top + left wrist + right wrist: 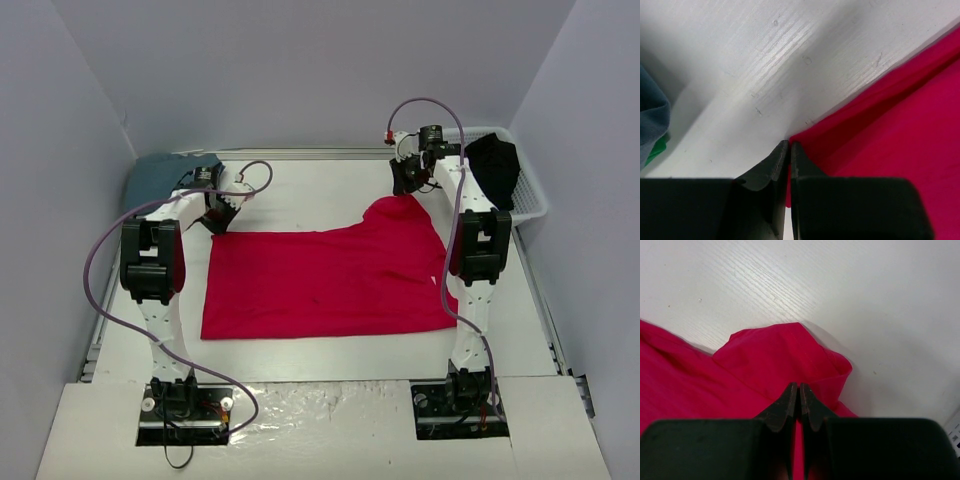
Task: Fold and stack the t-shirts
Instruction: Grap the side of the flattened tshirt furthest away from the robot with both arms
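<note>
A: At the far left corner of the worktop (320, 180), what lies there?

B: The blue-grey t-shirt (165, 178), folded into a flat pad against the wall. The left arm's forearm passes just in front of it, and a purple cable (100, 260) loops out beside that arm.

A: And the left pincer (222, 218)?

B: It is down at the far left corner of the red t-shirt (320, 285). Its jaws are pressed together, and in the wrist view a sliver of red cloth shows between them, so it has that corner nipped.

A: The red one itself?

B: It is spread across the middle of the worktop, mostly flat, its near edge straight. Its far right part rises in a peak.

A: Rises to what?

B: To the right pincer (408, 188), which is closed tight on a fold of the red cloth; a sleeve lies crumpled just beyond its tips.

A: Any container?

B: A white slatted basket (535, 195) at the far right, behind the right arm. The black t-shirt (495, 165) sits heaped in it, bulging above the rim
</note>
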Available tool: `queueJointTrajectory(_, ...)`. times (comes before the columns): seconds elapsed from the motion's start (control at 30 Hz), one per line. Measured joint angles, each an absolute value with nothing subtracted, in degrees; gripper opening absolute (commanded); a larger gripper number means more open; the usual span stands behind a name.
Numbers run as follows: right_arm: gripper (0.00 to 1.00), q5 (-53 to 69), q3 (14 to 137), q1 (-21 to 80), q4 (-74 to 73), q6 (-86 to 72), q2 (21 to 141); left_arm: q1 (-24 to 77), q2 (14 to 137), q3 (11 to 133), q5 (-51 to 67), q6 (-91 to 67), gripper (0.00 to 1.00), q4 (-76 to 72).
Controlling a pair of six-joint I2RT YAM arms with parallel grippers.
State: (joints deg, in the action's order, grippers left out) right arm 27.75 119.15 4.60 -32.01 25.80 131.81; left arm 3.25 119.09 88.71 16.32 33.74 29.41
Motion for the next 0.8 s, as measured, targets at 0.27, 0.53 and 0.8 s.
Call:
queueJointTrajectory(0.27,0.0,27.4,120.8,4.6,-32.4,25.8,131.9,3.2,118.9,88.7,16.3,32.6,0.02,29.3)
queueJointTrajectory(0.53,0.0,27.4,120.8,4.6,-32.7,25.9,131.2,3.2,114.0,87.5,15.9,31.9,0.02,29.4)
queueJointTrajectory(0.8,0.0,27.4,119.2,4.6,-33.4,26.7,125.9,3.2,107.4,86.4,15.8,31.2,0.02,29.8)
